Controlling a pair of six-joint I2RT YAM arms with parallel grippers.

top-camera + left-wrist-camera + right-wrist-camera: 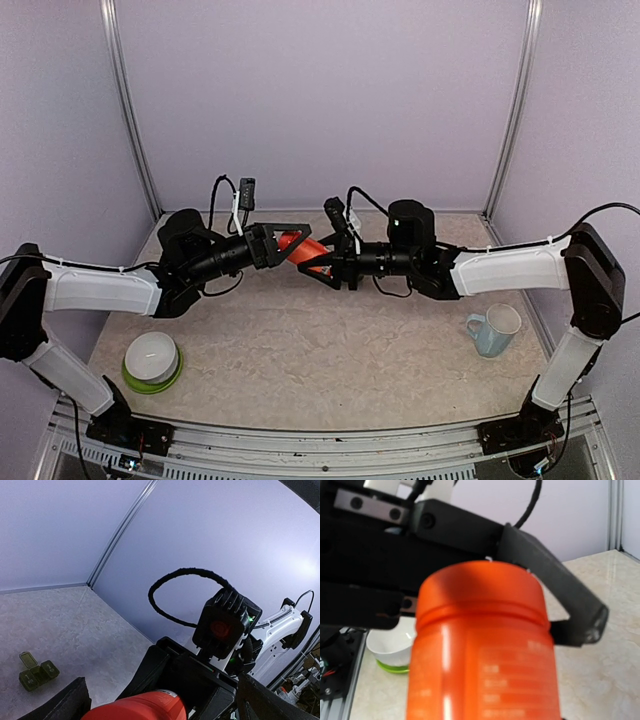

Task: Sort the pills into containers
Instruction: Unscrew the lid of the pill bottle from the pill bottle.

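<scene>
The orange-red bottle [303, 248] hangs in mid-air at the centre, lying slantwise between both arms. My left gripper [290, 245] straddles its cap end with its fingers open. My right gripper [323, 261] holds its other end. In the right wrist view the bottle [480, 655] fills the lower middle and my own fingers show. The left gripper's fingers [570, 625] flank the cap. The left wrist view shows the bottle [145, 707] low in frame. The dark green containers [37, 672] lie on the table at the back, one lid raised. No pills are visible.
A white bowl on a green plate [152, 358] sits near the front left and shows in the right wrist view [390, 652]. A pale blue mug [494, 330] stands at the right. Purple walls and metal posts close in the beige table [330, 350].
</scene>
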